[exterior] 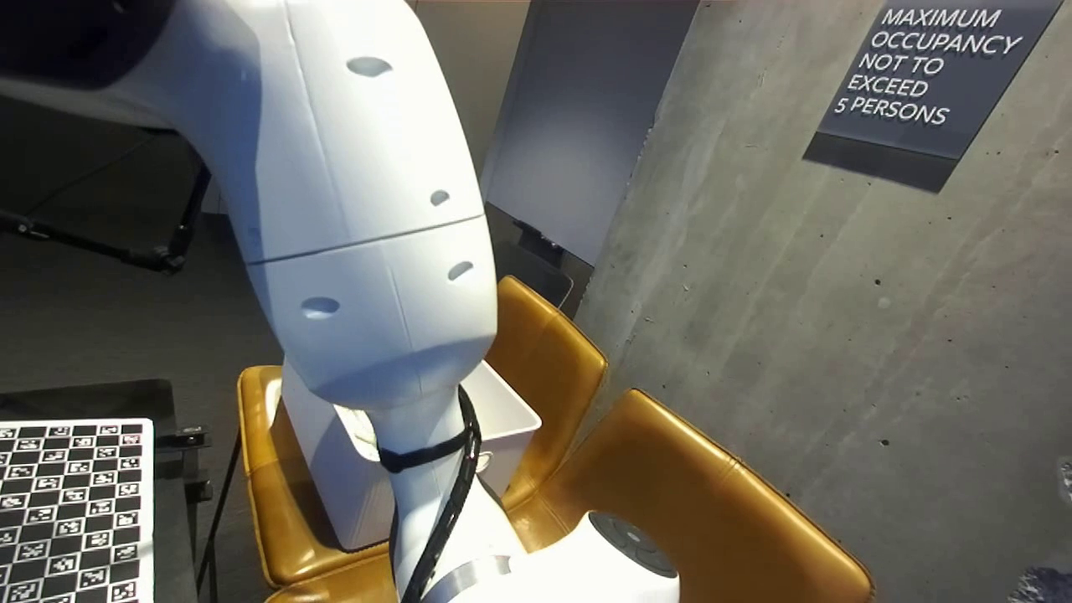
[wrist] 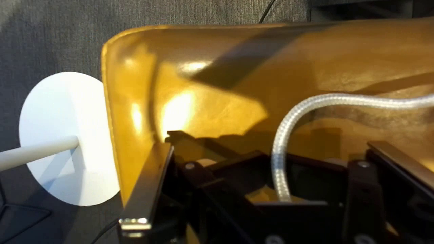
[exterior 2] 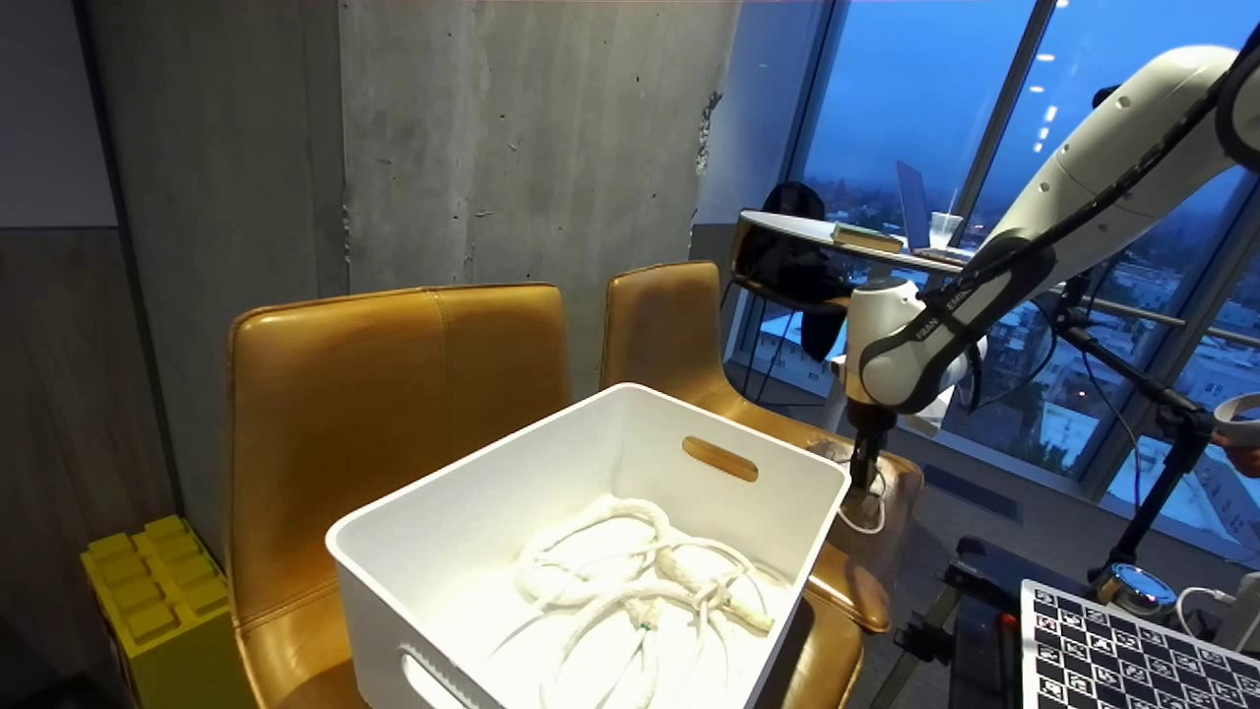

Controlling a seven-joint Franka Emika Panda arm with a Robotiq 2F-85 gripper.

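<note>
Cord (wrist: 285, 127): a pale braided length that, in the wrist view, rose from the pincer (exterior 2: 863, 483) toward twelve o'clock, then bent off to three o'clock over a tan chair (wrist: 288, 67); whether its far part rested on that chair could not be told.
Pincer: clenched, with the cord apparently nipped between its fingertips, though its own dark parts hid the exact contact.
Grip on the cord: the cord looked thin and slick, so a tug along its length could have drawn it out of a shallow pinch.
Slack in the cord: some hung below the pincer in an exterior view; a sideways swing of the arm (exterior 2: 1112, 167) could have hooked it on the chair's corner.
White base (wrist: 61, 108): at nine o'clock in the wrist view, just beyond the chair's edge, another possible snag.
Box (exterior 2: 551, 473): white, toward half past eight from the pincer, on a neighbouring chair (exterior 2: 394, 394); its rim might have caught a trailing end.
Ropes (exterior 2: 630, 591): pale crossing coils inside the box, prone to tangling if pulled.
Lettering (exterior 2: 930, 329): "FRAN" and "EMI" showed on the arm, the rest covered.
Board (exterior 2: 1132, 640): toward four o'clock from the pincer, checkered with code squares, no readable words.
Wall sign (exterior: 909, 63): toward two o'clock in an exterior view, reading "MAXIMUM OCCUPANCY NOT TO EXCEED 5 PERSONS".
</note>
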